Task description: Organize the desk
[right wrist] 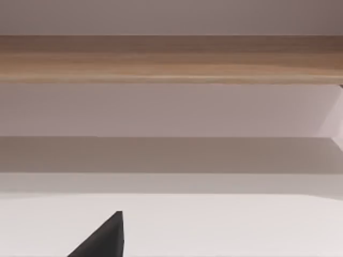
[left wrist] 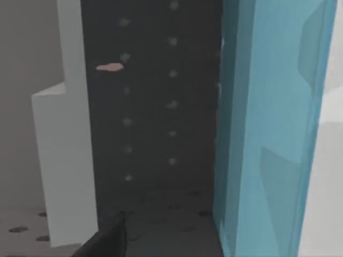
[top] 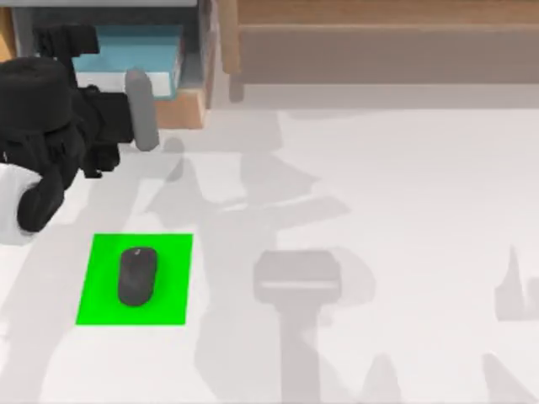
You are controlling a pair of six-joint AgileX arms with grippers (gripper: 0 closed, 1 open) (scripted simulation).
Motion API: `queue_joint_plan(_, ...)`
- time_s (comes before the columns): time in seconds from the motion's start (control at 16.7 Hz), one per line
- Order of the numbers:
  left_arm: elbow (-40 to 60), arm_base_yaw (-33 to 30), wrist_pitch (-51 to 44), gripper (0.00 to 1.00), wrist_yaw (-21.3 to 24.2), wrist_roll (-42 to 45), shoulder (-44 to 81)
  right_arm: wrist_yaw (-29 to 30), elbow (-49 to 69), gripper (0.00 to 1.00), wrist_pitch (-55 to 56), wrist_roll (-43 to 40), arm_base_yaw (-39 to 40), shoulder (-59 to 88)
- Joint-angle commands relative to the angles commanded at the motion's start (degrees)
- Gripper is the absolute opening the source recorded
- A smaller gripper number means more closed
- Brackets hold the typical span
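Desk (top: 404,210) | left pincer (top: 139,109) at its far-left edge

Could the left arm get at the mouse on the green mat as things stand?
Probably yes. The mouse lies alone on the green mat on the desk, with nothing over it. The left arm sits just behind it, up at the drawer.

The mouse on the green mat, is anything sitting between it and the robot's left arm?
Nothing visible stands between them. The mouse lies on the green mat, with bare desk between it and the left arm, which is up at the back-left by the blue drawer.
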Motion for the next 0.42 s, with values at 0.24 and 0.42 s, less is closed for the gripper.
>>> queue_joint_plan(0.24, -4.60, -0.66, 1.06, 1.00, -0.61, -0.16, -3.28, 0.00, 0.00, 1.00, 0.00, 0.00, 0.00, 0.00)
queue_joint_plan(0.42, -7.20, -1.09, 1.85, 1.00, -1.10, -0.13, -5.30, 0.00, 0.00, 1.00, 0.00, 0.00, 0.00, 0.00)
